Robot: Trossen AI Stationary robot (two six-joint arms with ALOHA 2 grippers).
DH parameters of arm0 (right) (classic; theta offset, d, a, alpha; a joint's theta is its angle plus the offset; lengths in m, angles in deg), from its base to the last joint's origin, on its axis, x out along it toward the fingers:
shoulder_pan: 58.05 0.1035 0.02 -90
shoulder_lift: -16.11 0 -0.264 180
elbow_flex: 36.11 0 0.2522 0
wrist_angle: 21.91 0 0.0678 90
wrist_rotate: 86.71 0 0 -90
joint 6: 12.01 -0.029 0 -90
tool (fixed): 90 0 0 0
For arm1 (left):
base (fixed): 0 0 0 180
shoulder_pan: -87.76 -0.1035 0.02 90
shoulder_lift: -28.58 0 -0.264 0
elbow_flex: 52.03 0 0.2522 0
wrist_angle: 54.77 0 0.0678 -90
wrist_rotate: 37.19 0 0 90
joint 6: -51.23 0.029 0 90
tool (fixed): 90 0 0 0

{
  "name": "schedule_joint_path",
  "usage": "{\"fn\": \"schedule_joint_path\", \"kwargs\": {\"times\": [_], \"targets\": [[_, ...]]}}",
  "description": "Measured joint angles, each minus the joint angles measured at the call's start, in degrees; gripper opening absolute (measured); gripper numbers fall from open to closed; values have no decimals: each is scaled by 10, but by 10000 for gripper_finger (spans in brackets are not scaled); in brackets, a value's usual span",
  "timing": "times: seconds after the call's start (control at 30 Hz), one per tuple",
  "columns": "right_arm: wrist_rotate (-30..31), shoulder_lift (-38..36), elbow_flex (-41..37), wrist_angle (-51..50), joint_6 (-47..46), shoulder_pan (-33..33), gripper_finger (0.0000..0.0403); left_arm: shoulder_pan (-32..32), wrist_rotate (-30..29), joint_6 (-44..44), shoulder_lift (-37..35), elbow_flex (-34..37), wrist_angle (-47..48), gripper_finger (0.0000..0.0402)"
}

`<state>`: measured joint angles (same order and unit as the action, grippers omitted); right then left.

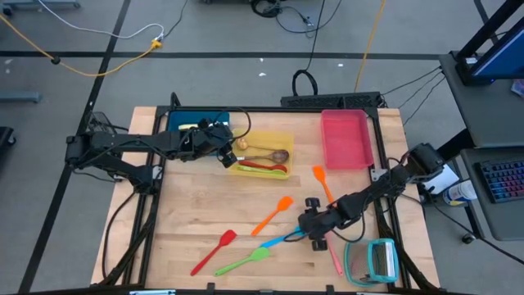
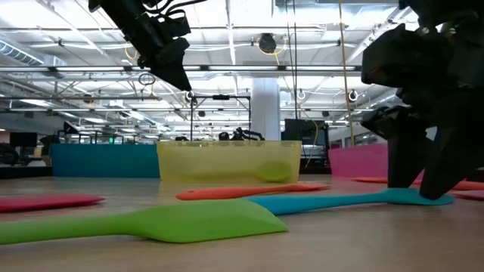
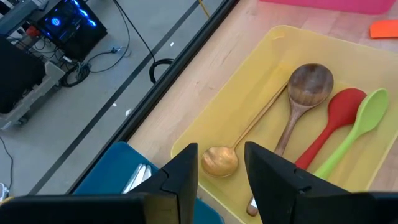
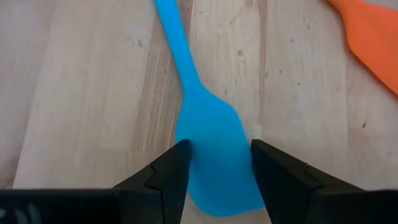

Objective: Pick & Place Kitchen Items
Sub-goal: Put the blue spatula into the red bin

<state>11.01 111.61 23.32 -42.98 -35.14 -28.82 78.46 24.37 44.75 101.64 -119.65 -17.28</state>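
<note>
On the tabletop [image 1: 188,238], the left gripper [image 1: 228,156] hangs at about ten o'clock, over the left end of the yellow tray [image 1: 282,139], its fingers [image 3: 186,177] spread with nothing between them. Below it in the tray lie a gold spoon [image 3: 221,162], a wooden spoon [image 3: 305,93], a red spoon [image 3: 336,115] and a green spoon [image 3: 364,118]. A blue tray [image 1: 184,120] sits just left of the yellow one. Toward six o'clock a red spatula [image 1: 214,250] and a green spatula [image 1: 244,261] lie loose, with an orange spatula [image 1: 274,213] nearer the middle. At about five o'clock the right gripper [image 1: 315,233] is down at the wood, fingers [image 4: 171,171] parted on either side of the blue spatula [image 4: 214,140] blade; whether they press it is hard to say. Another orange spatula [image 1: 322,182] lies past it, a pink tray [image 1: 345,138] at two o'clock, and a teal rack [image 1: 372,260] at the near right corner.
</note>
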Motion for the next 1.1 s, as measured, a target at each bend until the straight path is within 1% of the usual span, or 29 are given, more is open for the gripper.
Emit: {"fn": "schedule_joint_path", "kwargs": {"times": [0.13, 0.33, 0.43, 0.57, 0.73, 0.87, 0.97, 1.1], "targets": [[3, 0, -26, 0, 5, 0, 164, 0, 0, 0, 0, 0, 0, 136], [45, 1, -58, 18, 83, -2, 164, 0, 0, 0, 0, 0, 0, 136], [42, 1, -71, 70, 119, -10, 164, 0, 0, 2, 0, 0, 0, 136], [41, 1, -92, 134, 136, -16, 164, 0, 0, 2, 0, 0, 0, 136], [37, 2, -119, 176, 133, -18, 164, 0, 0, 2, 0, 0, 0, 136], [24, 2, -135, 182, 136, -18, 162, 0, 0, 2, 0, 0, 0, 136], [20, 2, -138, 182, 155, -18, 145, 0, 0, 2, 0, 0, 0, 136], [21, 2, -138, 209, 194, -18, 103, 0, 0, 2, 0, 0, 0, 136]]}}
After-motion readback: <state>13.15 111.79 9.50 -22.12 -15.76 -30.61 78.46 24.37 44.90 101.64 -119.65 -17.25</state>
